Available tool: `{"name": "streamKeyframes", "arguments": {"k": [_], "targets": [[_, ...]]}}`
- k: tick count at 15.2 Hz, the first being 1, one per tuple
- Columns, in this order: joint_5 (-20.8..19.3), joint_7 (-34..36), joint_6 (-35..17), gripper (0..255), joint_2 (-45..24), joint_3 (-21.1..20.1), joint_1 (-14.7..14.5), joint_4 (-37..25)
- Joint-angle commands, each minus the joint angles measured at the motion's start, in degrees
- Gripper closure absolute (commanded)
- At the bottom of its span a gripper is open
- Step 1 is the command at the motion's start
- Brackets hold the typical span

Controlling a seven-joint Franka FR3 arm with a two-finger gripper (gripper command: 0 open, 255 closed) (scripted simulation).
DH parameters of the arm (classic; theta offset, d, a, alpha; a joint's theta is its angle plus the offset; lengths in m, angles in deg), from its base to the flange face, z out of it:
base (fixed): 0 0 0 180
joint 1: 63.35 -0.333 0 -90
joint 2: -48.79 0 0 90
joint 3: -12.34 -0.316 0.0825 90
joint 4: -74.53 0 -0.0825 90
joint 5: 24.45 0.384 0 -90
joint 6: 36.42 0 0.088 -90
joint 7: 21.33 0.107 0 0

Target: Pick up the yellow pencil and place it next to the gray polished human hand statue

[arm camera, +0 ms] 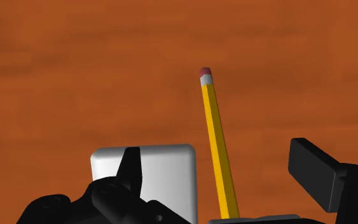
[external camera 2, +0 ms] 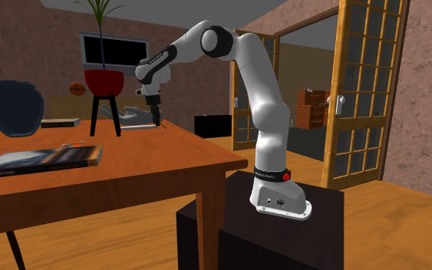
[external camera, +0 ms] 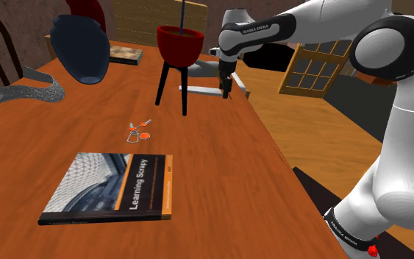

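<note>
My end effector [arm camera: 219,168] is open wide. Its two black fingers [arm camera: 130,170] stand far apart. The yellow pencil [arm camera: 217,140] lies on the brown table [arm camera: 75,76], in the gap between them. No finger touches it, so I am not holding it. Its pink rubber end points away from me. A white block [arm camera: 165,172] with round corners sits just beside the pencil, with a thin strip of table between the two. One finger is in front of the block.

In the shoulder view my end effector [external camera: 227,87] hangs low over the table [external camera: 220,169], in the upper middle of the frame and near the table's right edge. The white block [external camera: 198,90] lies right by it. Just left of that stands a red pot [external camera: 179,43] on thin black legs. A dark blue vase [external camera: 80,45] sits in the upper left. A grey rough shape [external camera: 21,92] lies at the left edge. A small orange thing [external camera: 137,133] is in the middle of the table. A big book [external camera: 113,187] that says "Learning Scrapy" fills the lower left.

In the second exterior view my end effector [external camera 2: 155,116] points down in the upper left part of the frame, just right of the red pot [external camera 2: 103,80]. My arm stands on a black box [external camera 2: 283,230] at the lower right.
</note>
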Motion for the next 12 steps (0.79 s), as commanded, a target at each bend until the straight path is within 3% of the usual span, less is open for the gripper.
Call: {"name": "streamKeyframes", "arguments": {"k": [1,4,12], "targets": [[-0.1,0.1,1.6,0,0.4,0.0,-0.1,-1.2],[-0.2,0.1,6.6,0,1.2,0.0,-0.3,-5.4],[-0.2,0.1,6.6,0,1.2,0.0,-0.3,-5.4]]}}
